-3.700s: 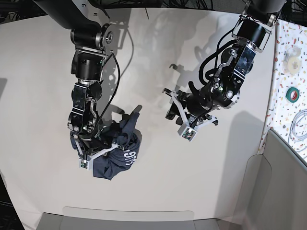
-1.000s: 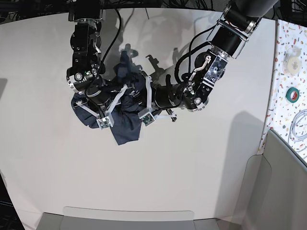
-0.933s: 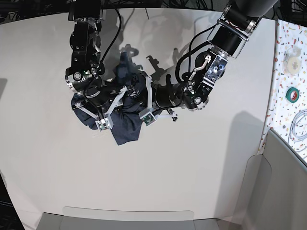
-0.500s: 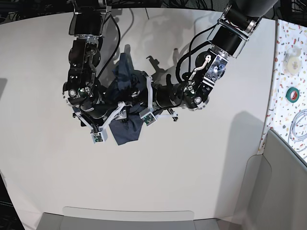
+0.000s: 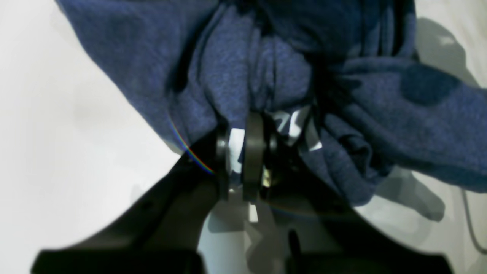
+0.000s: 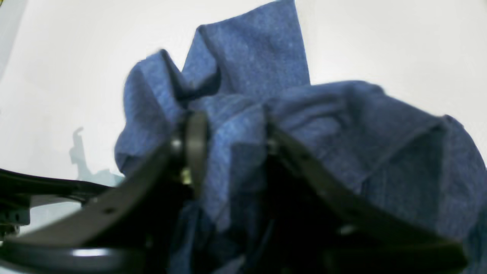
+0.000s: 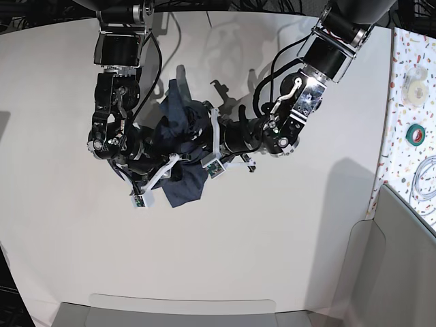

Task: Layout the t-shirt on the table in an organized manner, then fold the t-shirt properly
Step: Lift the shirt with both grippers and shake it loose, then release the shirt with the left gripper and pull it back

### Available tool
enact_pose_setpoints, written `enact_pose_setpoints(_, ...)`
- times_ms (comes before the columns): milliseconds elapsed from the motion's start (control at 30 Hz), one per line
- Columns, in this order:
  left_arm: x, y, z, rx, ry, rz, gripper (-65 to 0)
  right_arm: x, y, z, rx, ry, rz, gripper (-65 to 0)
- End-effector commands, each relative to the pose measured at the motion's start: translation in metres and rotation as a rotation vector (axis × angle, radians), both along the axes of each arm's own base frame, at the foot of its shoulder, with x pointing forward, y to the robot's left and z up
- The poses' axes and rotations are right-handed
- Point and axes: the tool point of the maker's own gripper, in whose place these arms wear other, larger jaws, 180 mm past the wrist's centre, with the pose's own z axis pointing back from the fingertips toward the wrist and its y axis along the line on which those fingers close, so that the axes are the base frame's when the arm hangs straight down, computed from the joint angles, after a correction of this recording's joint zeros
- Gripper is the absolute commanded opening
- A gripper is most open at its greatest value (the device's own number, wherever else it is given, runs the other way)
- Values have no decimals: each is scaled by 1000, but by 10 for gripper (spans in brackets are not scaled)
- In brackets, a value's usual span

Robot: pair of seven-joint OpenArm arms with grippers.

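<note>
Since the earlier frames we see the right arm shift leftward, its right end effector (image 7: 153,178) taking hold of the bunched, dark navy-blue heathered cloth t-shirt (image 7: 178,146). Both end effectors pinch this cloth: the left end effector (image 5: 243,152) is pressed together on a fold bearing white lettering, the right one (image 6: 228,148) clamps a thicker wad. Our shirt is held crumpled above the plain matte white bench (image 7: 272,259), between the two end effectors, its long axis running far to near. Spreading it likely means pulling apart sideways. Both forearms reach inward, wrists bent low.
</note>
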Motion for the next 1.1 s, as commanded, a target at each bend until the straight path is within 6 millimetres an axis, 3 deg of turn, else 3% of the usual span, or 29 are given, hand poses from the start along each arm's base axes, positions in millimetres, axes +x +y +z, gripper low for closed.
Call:
enact_pose_setpoints(0, 1, 11, -5, 63, 2, -1, -650, 12, 1, 18, 16, -56, -4, -650)
enact_pose_setpoints(300, -4, 17, -13, 52, 7, 10, -650, 17, -5, 53, -2, -163, -22, -648)
enact_pose_setpoints(433, -8, 26, -33, 66, 55, 38, -650, 18, -43, 71, -10, -196, -170, -650)
enact_pose_setpoints(533, -9, 30, -41, 68, 74, 53, -650, 16, -60, 77, -6, -211, -241, -650)
enact_pose_setpoints(733, 0, 51, -43, 44, 90, 147, -650, -2, -97, 82, -5, -251, -382, -650)
enact_pose_setpoints(1067, 27, 92, -36, 14, 82, 361, -650, -32, -124, 108, -42, -344, -505, -650)
